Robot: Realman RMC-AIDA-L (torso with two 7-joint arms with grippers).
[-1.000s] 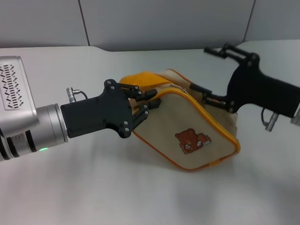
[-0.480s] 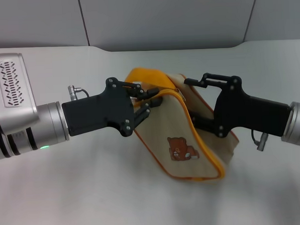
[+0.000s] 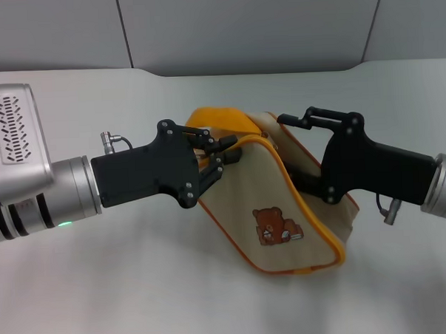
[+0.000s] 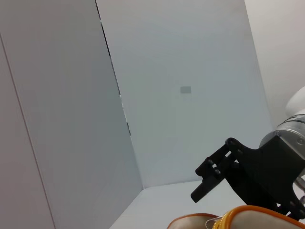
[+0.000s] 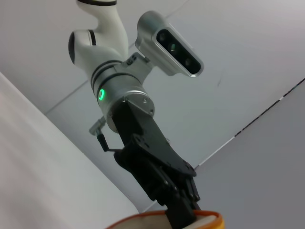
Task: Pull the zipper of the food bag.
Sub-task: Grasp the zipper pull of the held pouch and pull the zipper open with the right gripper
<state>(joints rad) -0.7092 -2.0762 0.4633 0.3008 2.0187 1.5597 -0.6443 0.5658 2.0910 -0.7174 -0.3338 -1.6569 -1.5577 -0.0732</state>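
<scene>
left tool (image 3: 216,156) clamped, right tool (image 3: 293,153) gaping

White table (image 3: 139,289) before grey panelled wall (image 3: 239,26).

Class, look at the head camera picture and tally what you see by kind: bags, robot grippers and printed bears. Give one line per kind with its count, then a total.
Beige fabric food bag with orange piping: 1
Black robot grippers, the left gripper at the bag's strap end, the right gripper at the bag's right side: 2
Brown bear print on the bag's front: 1
Total: 4
</scene>
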